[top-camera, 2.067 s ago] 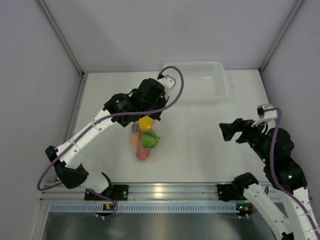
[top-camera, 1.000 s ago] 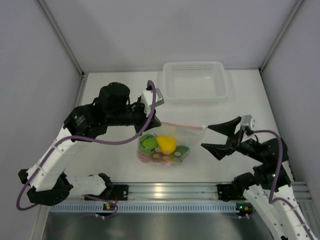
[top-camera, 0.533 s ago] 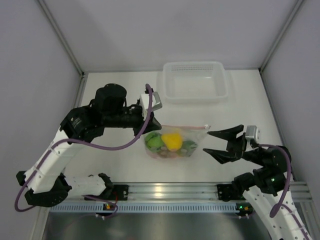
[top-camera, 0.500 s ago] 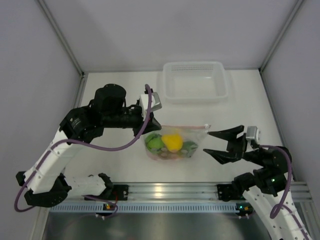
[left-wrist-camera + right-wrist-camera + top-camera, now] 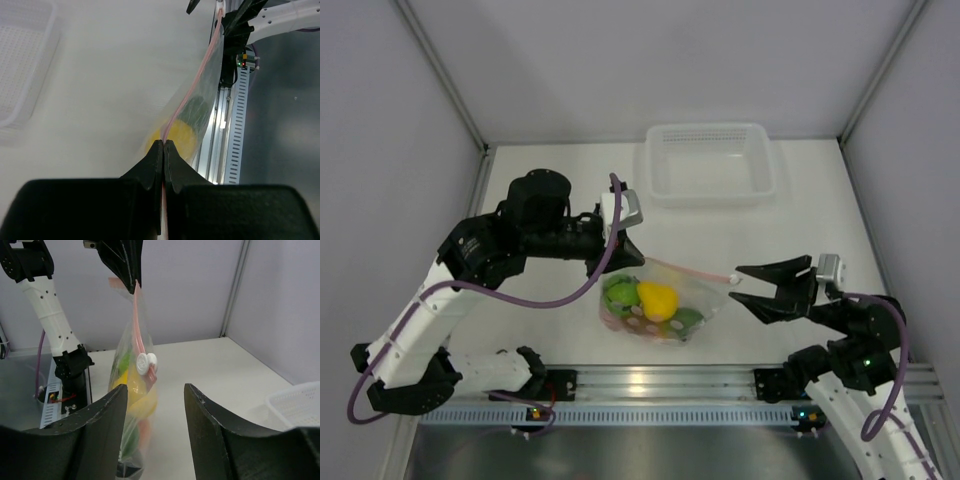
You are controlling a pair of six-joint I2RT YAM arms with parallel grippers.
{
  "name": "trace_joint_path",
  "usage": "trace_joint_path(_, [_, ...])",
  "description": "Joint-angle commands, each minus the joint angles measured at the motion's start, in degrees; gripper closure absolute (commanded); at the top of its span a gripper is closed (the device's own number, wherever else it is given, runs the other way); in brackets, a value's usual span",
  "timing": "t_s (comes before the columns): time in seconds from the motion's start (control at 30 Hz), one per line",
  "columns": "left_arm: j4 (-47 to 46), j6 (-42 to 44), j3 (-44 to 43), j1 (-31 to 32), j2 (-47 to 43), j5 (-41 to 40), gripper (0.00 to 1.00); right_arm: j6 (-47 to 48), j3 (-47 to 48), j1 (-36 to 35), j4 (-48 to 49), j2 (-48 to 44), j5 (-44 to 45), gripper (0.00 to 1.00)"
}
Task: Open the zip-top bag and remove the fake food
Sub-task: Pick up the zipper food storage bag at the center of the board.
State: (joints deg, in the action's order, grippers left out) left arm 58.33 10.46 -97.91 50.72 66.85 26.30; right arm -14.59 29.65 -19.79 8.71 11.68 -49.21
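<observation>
Pink zip strip [image 5: 197,75] was pinched tight in my left gripper [image 5: 163,150]; the zip-top bag [image 5: 692,290] hung below it, the fake food [image 5: 657,298] inside. My right gripper [image 5: 734,284] gaped wide at the slider end.

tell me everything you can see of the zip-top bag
The zip-top bag is clear, crinkly plastic with a pink zip strip and a white slider. The left gripper is shut on one end of the strip, holding it up; yellow and green fruits sag inside. The slider end sits between the right gripper's open fingers, untouched.
</observation>
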Motion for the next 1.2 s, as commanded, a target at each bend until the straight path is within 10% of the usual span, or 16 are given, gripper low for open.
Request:
trace_joint_path(0.0, [-2.2, 0.7, -0.7, 0.3, -1.2, 2.9, 1.00, -1.8, 0.1, -0.9, 5.9, 2.2, -1.0, 0.50])
trace_joint_path(0.6, [-2.2, 0.1, -1.3, 0.4, 0.1, 0.9, 1.00, -6.9, -1.1, -1.0, 13.4, 2.3, -4.2, 0.92])
trace_joint_path(1.07, [-2.3, -0.9, -1.2, 0.4, -0.1, -2.7, 1.00, -4.3, 1.4, -0.9, 6.0, 1.9, 0.9, 1.00])
trace_joint_path(1.13, [-3.1, -2.3, -0.4, 0.4, -0.3, -8.1, 0.93, -2.2, 3.9, -0.9, 2.4, 3.0, 4.6, 1.00])
trace_joint_path(1.17, [-4.0, -2.8, 0.1, 0.4, -0.3, -9.6, 0.73, -1.7, 5.0, -0.8, -0.8, 5.1, 5.3, 1.00])
